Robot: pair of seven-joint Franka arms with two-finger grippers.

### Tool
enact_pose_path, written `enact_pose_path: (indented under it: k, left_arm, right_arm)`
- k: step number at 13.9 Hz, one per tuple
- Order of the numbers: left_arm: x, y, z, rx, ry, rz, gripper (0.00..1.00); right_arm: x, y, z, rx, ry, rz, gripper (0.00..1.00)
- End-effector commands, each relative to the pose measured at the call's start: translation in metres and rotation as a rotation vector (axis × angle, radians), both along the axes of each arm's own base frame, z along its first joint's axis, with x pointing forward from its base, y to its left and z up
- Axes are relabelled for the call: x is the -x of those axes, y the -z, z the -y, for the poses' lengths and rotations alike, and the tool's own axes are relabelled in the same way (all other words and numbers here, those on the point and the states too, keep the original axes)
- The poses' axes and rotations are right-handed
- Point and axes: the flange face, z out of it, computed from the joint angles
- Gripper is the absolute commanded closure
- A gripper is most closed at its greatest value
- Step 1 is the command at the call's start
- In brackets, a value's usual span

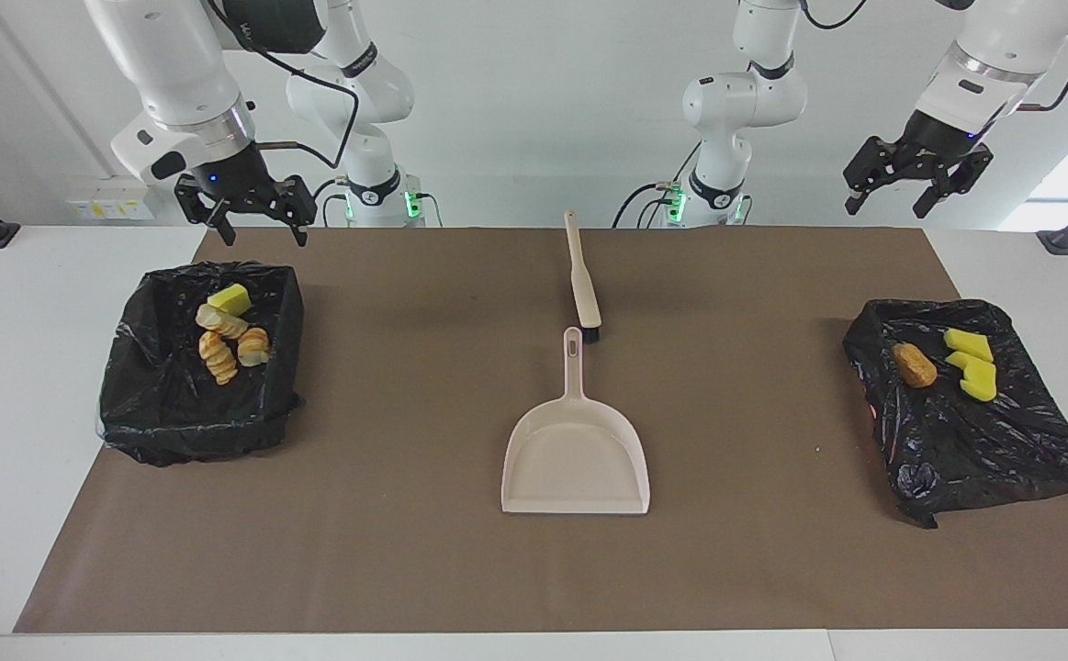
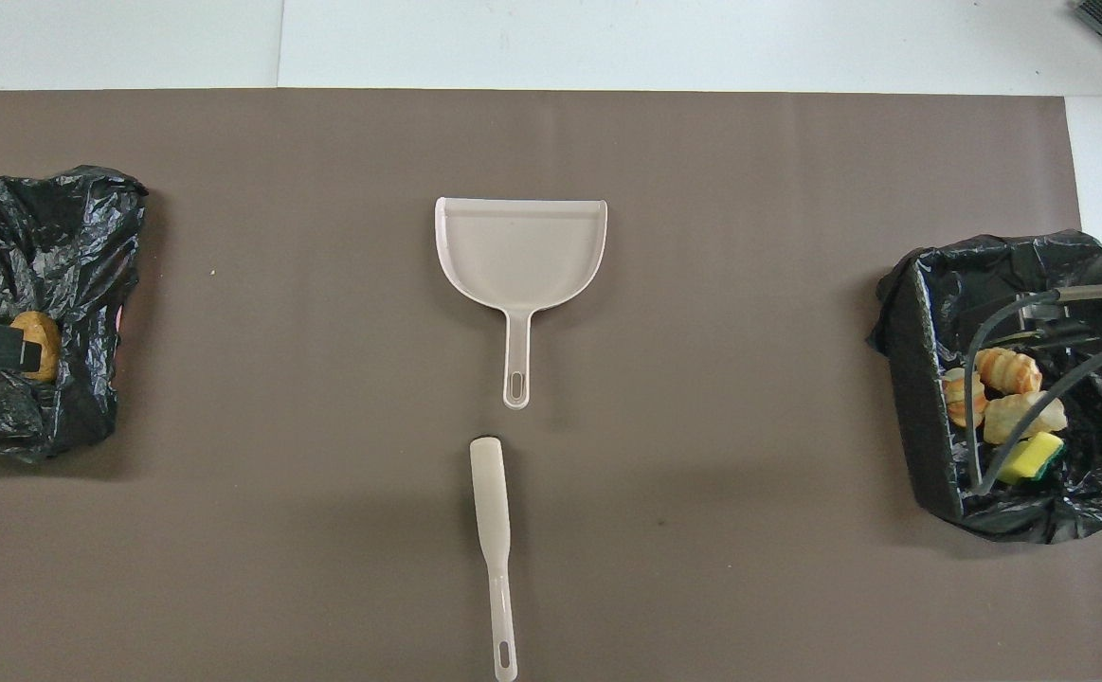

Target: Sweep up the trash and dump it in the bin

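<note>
both claws, left claw and right claw, hang open, holding nothing.

Facing + overhead cams (both cover table).

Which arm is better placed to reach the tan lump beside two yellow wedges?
Left, probably: the left tool hangs open above that bag's end; the right tool hangs by the other bin.

White wall and white table under a brown mat — bright window light at one end.
</note>
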Motion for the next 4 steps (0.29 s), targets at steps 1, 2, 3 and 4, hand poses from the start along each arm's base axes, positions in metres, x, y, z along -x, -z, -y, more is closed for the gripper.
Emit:
enact_pose_path:
  k: [1,2,3,4]
  left_arm:
    - [0.0007,-0.0045,0.0022,0.015,-0.006,0.011,0.00]
    - [0.0007,-0.0045,0.0022,0.015,-0.006,0.011,0.00]
    - [0.0013,-0.0053,0.0030,0.015,-0.004,0.012,0.00]
    - [0.0019,-0.0031,0.0032,0.016,-0.004,0.006,0.00]
  right_arm:
    - [0.0047,-0.0016,0.0034,-0.018,-0.013,0.007,0.00]
    - [0.0045,-0.0017,0.0036,-0.017,-0.013,0.008,0.00]
    - [0.0045,-0.0017,0.0034,-0.018,-0.014,0.008,0.00]
    - [0.0049,-0.0007,0.0034,-0.018,-0.016,0.004,0.00]
